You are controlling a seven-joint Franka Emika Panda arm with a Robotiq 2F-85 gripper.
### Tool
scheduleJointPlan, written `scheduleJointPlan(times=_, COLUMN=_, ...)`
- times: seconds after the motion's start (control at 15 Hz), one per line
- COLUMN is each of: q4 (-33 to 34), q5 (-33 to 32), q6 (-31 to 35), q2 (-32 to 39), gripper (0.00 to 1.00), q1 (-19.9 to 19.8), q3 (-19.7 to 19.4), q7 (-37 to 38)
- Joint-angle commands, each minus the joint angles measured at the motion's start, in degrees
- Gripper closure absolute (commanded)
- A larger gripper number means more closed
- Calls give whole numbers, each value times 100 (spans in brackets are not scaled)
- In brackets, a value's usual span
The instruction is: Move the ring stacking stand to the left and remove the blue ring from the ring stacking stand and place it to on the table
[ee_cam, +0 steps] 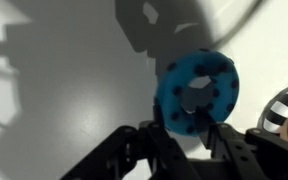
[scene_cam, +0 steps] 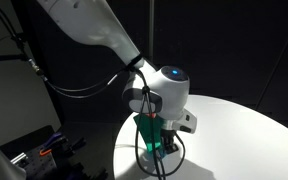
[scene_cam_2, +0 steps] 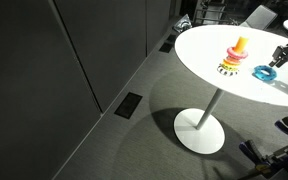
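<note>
Bright blue toy ring (ee_cam: 197, 93), judged light, stiff and best pinched across its rim, is seen on the white table (scene_cam_2: 199, 50) beside the orange-topped stand (scene_cam_2: 236, 57); the gripper (ee_cam: 191, 135) is not clasping it

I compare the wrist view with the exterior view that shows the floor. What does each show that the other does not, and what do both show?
Only the wrist view: the fingers of the hand close up. Only the exterior view: the whole ring stacking stand with its orange top, the table's foot, the grey floor. Both: the blue ring off the stand and beside it, the table, the hand, and the stand's striped base.
</note>
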Motion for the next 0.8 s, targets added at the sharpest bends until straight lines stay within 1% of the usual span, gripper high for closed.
scheduleJointPlan(times=0.0, q4=-77, q5=-362, q6=54, q2=-102, gripper=28, q1=-148, q3=149, q7=251)
scheduleJointPlan(times=0.2, q4=-115, q5=-657, q6=-120, q2=-215, gripper=5, q1=-71, q3=106, q7=395)
scheduleJointPlan(times=0.27, q4=-140, q5=-834, q6=-184, q2=-277, gripper=1, q1=4, q3=54, q7=540)
scheduleJointPlan(times=0.47, q4=-192, q5=-1410, q6=-508, q2=-516, gripper=0, q1=209, q3=-49, q7=1005)
scheduleJointPlan(times=0.73, q4=-151, q5=-2109, q6=-1123, q2=-858, gripper=0, q1=556, q3=-135, q7=1744)
